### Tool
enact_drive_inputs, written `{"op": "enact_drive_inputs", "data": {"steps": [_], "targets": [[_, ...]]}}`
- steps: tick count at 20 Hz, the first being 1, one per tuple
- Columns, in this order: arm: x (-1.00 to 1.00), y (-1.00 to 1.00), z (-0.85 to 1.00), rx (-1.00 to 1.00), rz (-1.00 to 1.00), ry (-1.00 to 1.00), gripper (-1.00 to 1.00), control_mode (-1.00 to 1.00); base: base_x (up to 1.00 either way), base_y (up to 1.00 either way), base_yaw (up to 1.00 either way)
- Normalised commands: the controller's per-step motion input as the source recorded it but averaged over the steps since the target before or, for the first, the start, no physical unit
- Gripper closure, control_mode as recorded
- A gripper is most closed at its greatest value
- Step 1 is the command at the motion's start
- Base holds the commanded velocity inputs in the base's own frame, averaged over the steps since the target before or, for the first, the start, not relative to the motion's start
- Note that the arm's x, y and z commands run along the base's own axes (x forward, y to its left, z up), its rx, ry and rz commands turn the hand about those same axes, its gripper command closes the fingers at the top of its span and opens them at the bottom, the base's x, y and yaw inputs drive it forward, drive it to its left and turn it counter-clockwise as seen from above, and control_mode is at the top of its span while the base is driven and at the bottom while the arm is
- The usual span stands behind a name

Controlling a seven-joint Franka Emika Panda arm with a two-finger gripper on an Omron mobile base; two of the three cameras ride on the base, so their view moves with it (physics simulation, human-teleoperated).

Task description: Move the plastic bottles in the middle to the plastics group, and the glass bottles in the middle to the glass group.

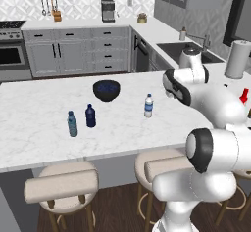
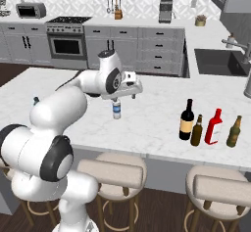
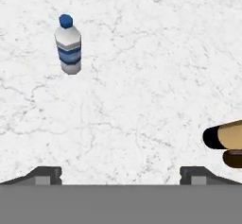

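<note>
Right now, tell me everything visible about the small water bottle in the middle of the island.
The small water bottle is clear plastic by its look, with a blue band round its middle. Its cap looks blue in the hand view. It stands upright and alone on the white marble counter, touching nothing else. The teal bottle and navy bottle stand apart from it. The open gripper hovers off to one side of it, not around it.
</note>
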Motion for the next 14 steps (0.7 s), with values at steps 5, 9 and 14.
{"op": "enact_drive_inputs", "data": {"steps": [5,9,14], "targets": [[0.20,0.52,-0.14,0.22,0.70,-0.11,-1.00,-1.00,0.00,0.00,0.00],[0.65,0.35,-0.09,0.25,0.39,-0.05,-1.00,-1.00,0.00,0.00,0.00],[0.74,0.24,0.04,0.07,0.00,0.06,-1.00,-1.00,0.00,0.00,0.00]]}}
